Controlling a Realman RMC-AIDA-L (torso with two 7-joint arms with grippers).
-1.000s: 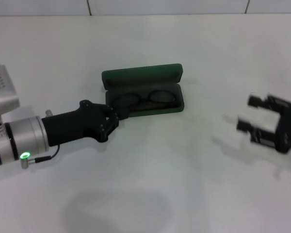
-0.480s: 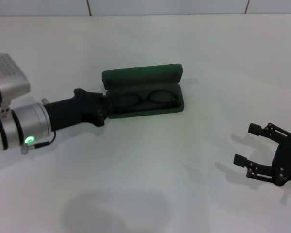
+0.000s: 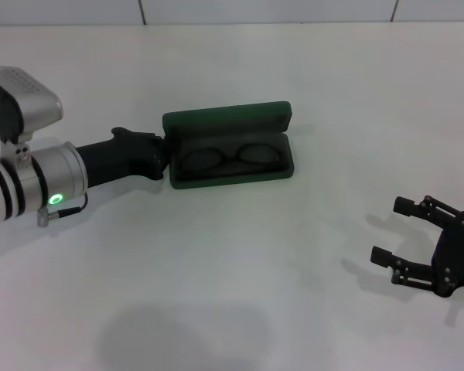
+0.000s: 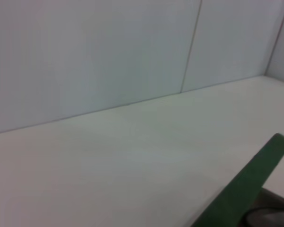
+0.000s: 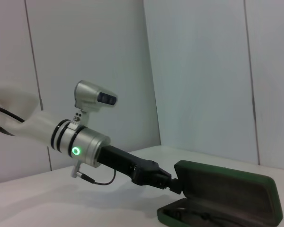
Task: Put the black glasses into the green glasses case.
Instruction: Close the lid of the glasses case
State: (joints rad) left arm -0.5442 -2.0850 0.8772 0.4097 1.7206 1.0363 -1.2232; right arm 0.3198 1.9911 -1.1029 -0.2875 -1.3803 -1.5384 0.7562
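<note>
The green glasses case lies open at the table's middle back, its lid standing up behind. The black glasses lie inside it, lenses side by side. My left gripper is at the case's left end, right against it. In the left wrist view the lid's green edge shows, with part of the case's inside and a lens. The right wrist view shows the case with the left gripper at its end. My right gripper is open and empty, low over the table at the front right, far from the case.
The white table stretches around the case. A white tiled wall runs along the back. The left arm's silver wrist with its green light lies over the table's left side.
My left gripper has drawn back and to the left, from the case's front left corner to its left end. My right gripper dropped toward the front right, then stayed still.
</note>
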